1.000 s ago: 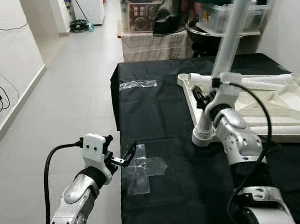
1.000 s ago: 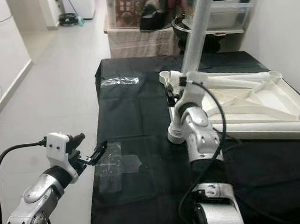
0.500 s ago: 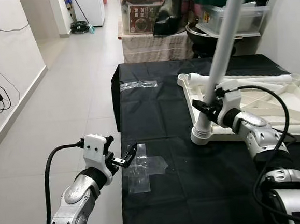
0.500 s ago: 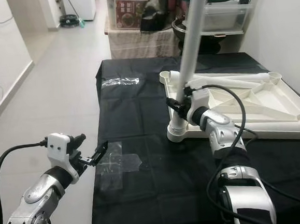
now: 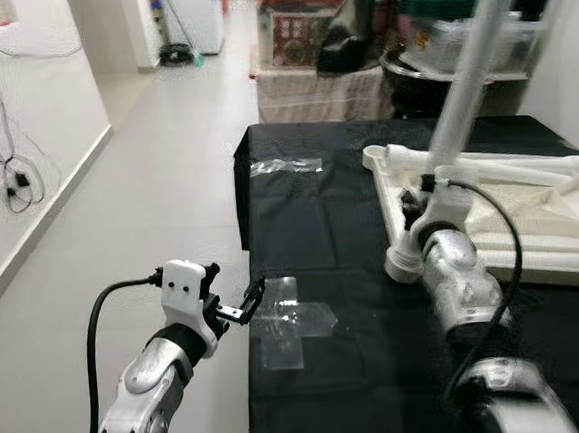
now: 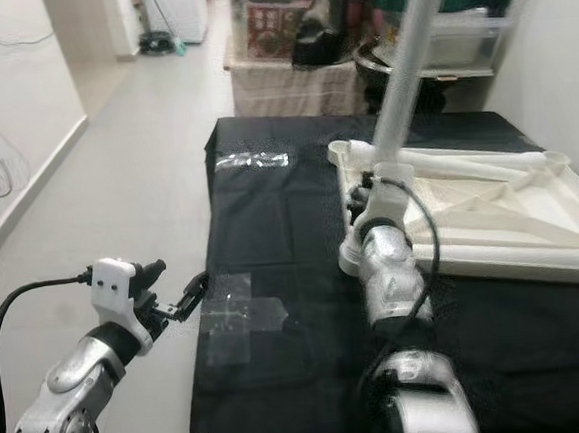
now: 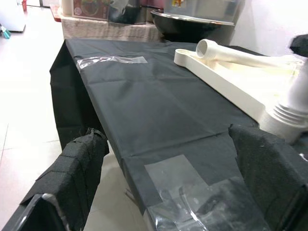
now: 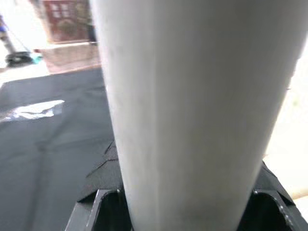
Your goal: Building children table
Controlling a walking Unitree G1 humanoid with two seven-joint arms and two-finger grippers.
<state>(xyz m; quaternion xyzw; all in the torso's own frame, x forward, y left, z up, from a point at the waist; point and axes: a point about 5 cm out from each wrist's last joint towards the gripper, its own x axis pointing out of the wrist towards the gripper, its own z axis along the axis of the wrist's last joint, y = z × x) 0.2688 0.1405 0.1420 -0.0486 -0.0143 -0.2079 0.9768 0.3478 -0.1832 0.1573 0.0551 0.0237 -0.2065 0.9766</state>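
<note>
Right claw [image 5: 416, 199] is clamped on the white table leg [image 5: 464, 72], low on the tube, just above its flared foot at the near-left corner of the white table frame [image 5: 534, 257]. In the right wrist view the leg [image 8: 187, 106] stands between the 2 black fingers [image 8: 98, 190], pressed against both. The leg leans up toward the upper right of the frame, its top crossing in front of the storage boxes [image 5: 305, 25] at the back.

The upturned frame lies flat on the black-covered tabletop [image 5: 319, 204], at centre right of the picture, its long near edge running out to the right border. A second white tube [image 5: 511, 169] lies across the frame's far side.

Left claw [image 5: 247, 302] hangs just off the tabletop's left edge at the lower left, fingers spread wide and gripping nothing. The left wrist view shows both padded fingers [image 7: 72, 168] apart, with a clear tape patch [image 7: 192, 192] on the cloth between them. A second strip of clear tape [image 5: 285, 165] sits near the far-left corner.

Left of the tabletop, grey tiled floor [image 5: 137, 188] runs open up the corridor, with cables [image 5: 16, 178] along the white wall at upper left.
</note>
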